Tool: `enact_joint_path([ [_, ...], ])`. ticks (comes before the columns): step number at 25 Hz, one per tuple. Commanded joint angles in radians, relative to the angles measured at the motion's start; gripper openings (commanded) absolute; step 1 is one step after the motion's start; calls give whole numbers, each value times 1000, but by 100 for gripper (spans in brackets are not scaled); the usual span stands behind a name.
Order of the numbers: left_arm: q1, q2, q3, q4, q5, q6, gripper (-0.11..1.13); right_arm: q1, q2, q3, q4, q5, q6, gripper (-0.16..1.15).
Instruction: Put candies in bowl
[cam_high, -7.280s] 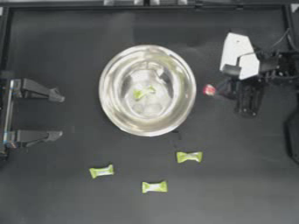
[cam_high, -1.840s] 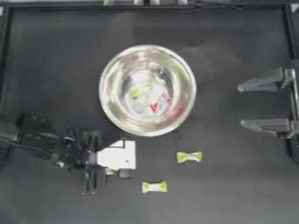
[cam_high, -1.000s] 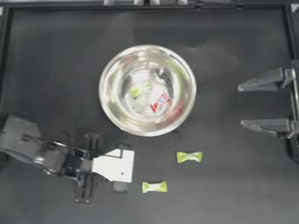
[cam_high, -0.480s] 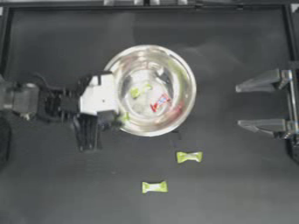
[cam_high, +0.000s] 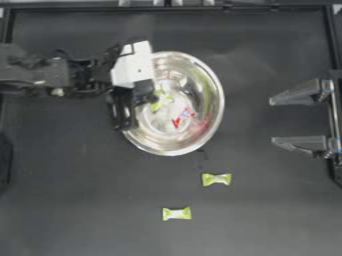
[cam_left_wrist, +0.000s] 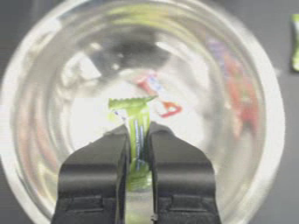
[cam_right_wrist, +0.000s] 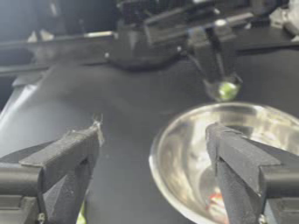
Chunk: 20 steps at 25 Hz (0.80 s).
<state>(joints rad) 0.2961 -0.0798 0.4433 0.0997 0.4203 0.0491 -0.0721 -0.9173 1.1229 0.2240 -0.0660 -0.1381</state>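
Sitting on the dark table (cam_high: 67, 190) is the big shiny silver metal bowl (cam_high: 207, 85), near the middle and a bit to the left. The left gripper (cam_left_wrist: 137, 136) reaches in from the left and hangs over the bowl's left side. Its two dark jaws are squeezed together on a small yellow-green wrapped candy (cam_left_wrist: 133, 114), held above the shiny inside. The right gripper (cam_high: 300, 117) waits far off at the right edge with its jaws wide apart. Down in the bowl lies a small red candy (cam_high: 183, 117) with white on it. Next to it there may be another yellow-green candy, but the shine makes it hard to tell. Two more yellow-green candies (cam_high: 216, 179) lie on the table below the bowl, with the lower one (cam_high: 176, 214) farther from it.
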Motion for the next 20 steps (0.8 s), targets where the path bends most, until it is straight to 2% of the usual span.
enact_joint_path([
  [1,38,41,-51,-18,-12,21,41,2,11,-9,5,-8,0,99],
  [6,49,91,-54,-60,-44,60,45,0,11,-6,3,-9,0,99],
  [8,48,100,-57,-74,-46,78,59,2,11,-3,5,-9,0,99],
  [11,48,109,-55,-77,-75,86,96,2,11,-2,3,-9,0,99],
  [13,49,110,-48,-75,-101,86,110,2,11,0,3,-9,-2,99],
  [16,49,106,-44,-75,-112,86,99,2,11,3,5,-14,-2,99],
  [20,43,54,-28,-75,-120,87,103,2,11,8,3,-15,-2,99],
])
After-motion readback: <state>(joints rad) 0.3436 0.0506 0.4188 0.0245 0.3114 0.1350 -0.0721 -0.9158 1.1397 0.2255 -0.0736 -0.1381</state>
